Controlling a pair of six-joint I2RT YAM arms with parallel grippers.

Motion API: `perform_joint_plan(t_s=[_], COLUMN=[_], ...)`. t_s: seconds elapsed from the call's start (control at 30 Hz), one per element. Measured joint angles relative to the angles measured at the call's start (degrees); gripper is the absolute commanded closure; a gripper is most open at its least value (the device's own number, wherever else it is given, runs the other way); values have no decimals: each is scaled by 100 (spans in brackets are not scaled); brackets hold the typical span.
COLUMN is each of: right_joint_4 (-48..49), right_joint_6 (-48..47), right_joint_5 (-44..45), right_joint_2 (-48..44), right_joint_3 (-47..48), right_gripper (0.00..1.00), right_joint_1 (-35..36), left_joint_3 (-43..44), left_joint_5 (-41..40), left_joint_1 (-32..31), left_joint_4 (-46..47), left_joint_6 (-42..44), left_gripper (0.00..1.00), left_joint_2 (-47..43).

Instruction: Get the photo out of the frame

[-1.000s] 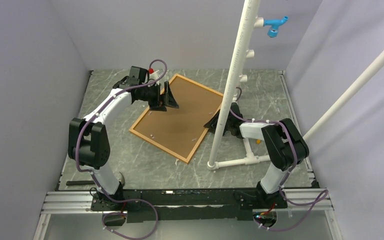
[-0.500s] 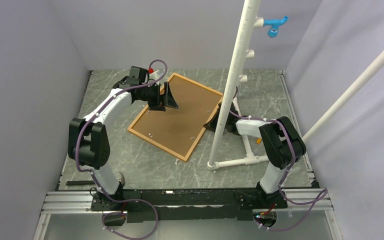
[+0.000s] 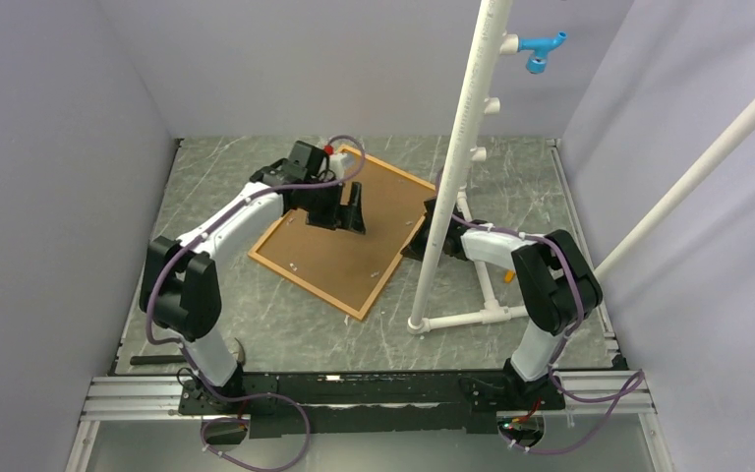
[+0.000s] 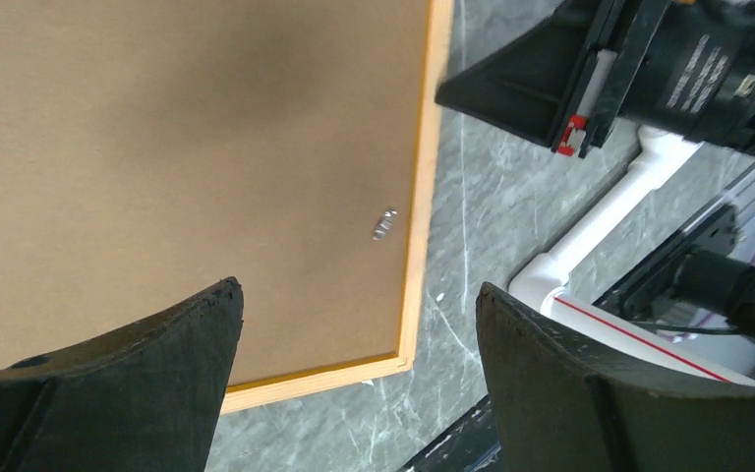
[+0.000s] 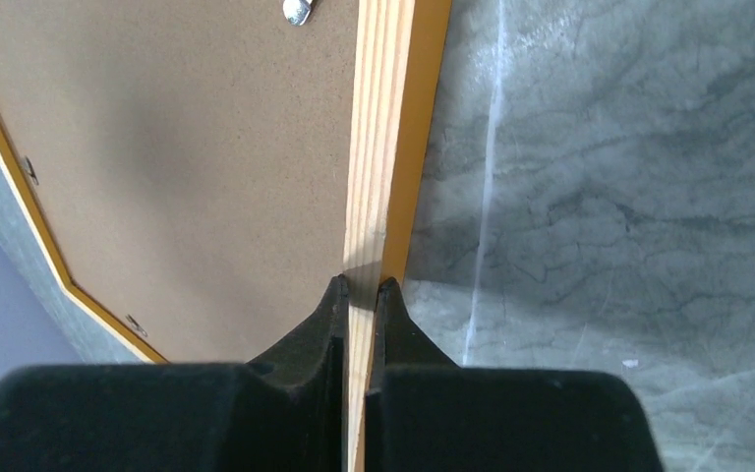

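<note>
The orange frame (image 3: 307,287) lies face down on the table, its brown backing board (image 3: 339,251) up. The photo is hidden under the board. My left gripper (image 3: 354,208) is open and empty, hovering over the board's middle. In the left wrist view its jaws stand wide apart (image 4: 356,290) above the board (image 4: 206,147) and the frame's rim (image 4: 423,197). My right gripper (image 3: 417,240) is shut on the frame's right edge. The right wrist view shows it (image 5: 362,285) pinching the rim (image 5: 383,128) beside the board (image 5: 187,147).
A white PVC pipe stand (image 3: 452,167) rises just right of the frame, with its base (image 3: 462,320) on the table. Small metal clips (image 4: 384,223) hold the board inside the rim. Grey walls close in the left, back and right.
My left arm has moved slightly right over the board. The frame has shifted slightly left. My right gripper has closed on the rim.
</note>
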Motion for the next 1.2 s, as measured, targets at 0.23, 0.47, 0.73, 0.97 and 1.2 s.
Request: perform_joint_plan(t_s=[0.23,0.47,0.73,0.97,1.2], right_joint_4=[-184,-376,-476,-538,-560], right_joint_6=[9,-260,-393,-295,-122], right_joint_5=[-7,-81,-151,-94,142], right_joint_2=[-376,-304,118,376,450], right_joint_3=[70,286,581,599,673], right_gripper=[100,57,50,54,61], right_joint_1=[48,59,61,90,166], left_joint_3=[-833,-2634,-3477,-3595,-3659], left_joint_5=[-645,-850,-859,-868,-966], left_joint_1=[-750,-920,-1145,-1235,-1259], left_joint_4=[153,592,769,721,651], left_joint_6=[-105,-619,-1075,-1209,-1207], left_gripper=[12,11,11,11,10], left_joint_2=[-708,-1904,-3110,-3670,-4017])
